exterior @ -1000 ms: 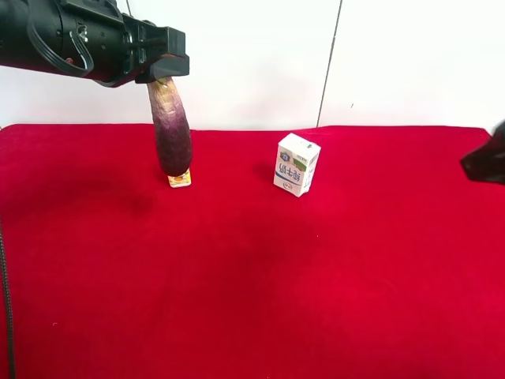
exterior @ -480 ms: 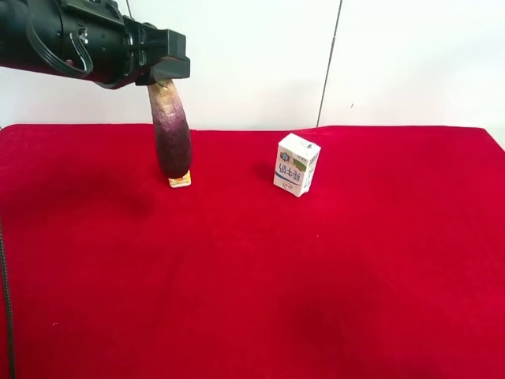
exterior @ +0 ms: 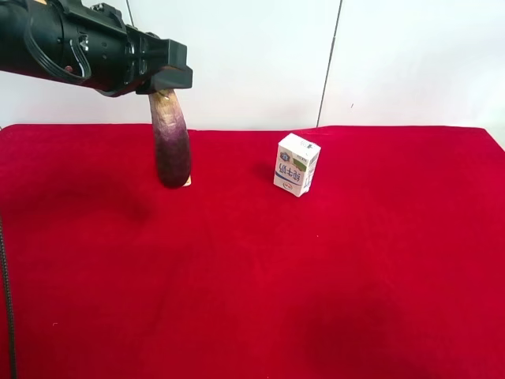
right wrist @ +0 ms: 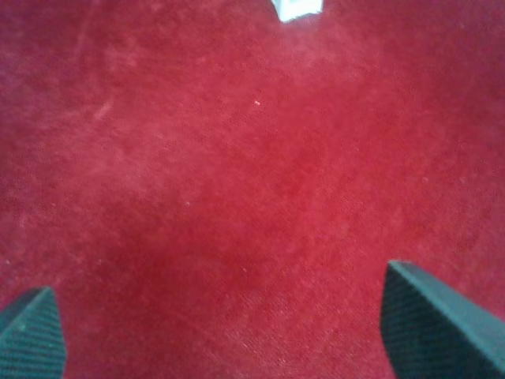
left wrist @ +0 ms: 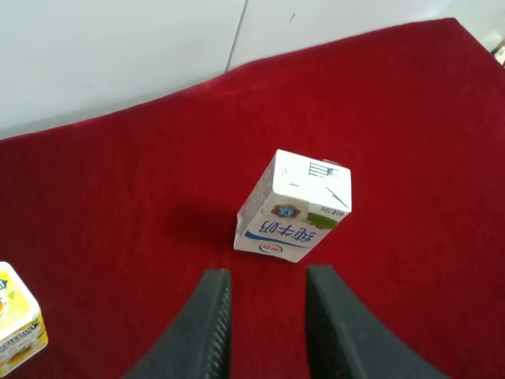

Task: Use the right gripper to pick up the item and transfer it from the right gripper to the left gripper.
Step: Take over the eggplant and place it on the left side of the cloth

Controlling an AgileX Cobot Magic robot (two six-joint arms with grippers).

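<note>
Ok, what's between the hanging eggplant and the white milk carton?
Only bare red cloth, as the exterior high view shows. The small yellow carton peeks out at the tip of the eggplant, well short of the milk carton.

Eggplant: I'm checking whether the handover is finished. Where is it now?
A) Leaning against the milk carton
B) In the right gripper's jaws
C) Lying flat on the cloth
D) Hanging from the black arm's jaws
D: the eggplant hangs stem-up from the left gripper; the right gripper is open and empty.
</note>
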